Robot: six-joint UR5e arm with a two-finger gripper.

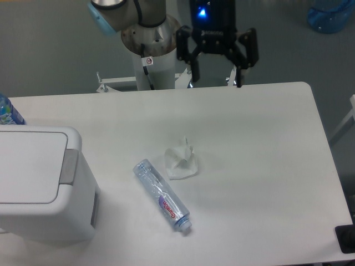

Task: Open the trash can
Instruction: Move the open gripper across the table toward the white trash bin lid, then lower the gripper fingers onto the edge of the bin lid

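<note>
The trash can (39, 185) is a large white boxy bin at the left edge of the table, its flat white lid (28, 165) down and a grey push tab (69, 166) on its right side. My gripper (217, 76) hangs at the far edge of the table, well to the right of and behind the bin, with its two black fingers spread apart and nothing between them.
A clear plastic bottle (162, 195) lies on its side mid-table, with a crumpled white tissue (181, 162) just beyond it. A blue bottle (8, 112) stands behind the bin. The robot base (150, 55) stands behind the white table (266, 166).
</note>
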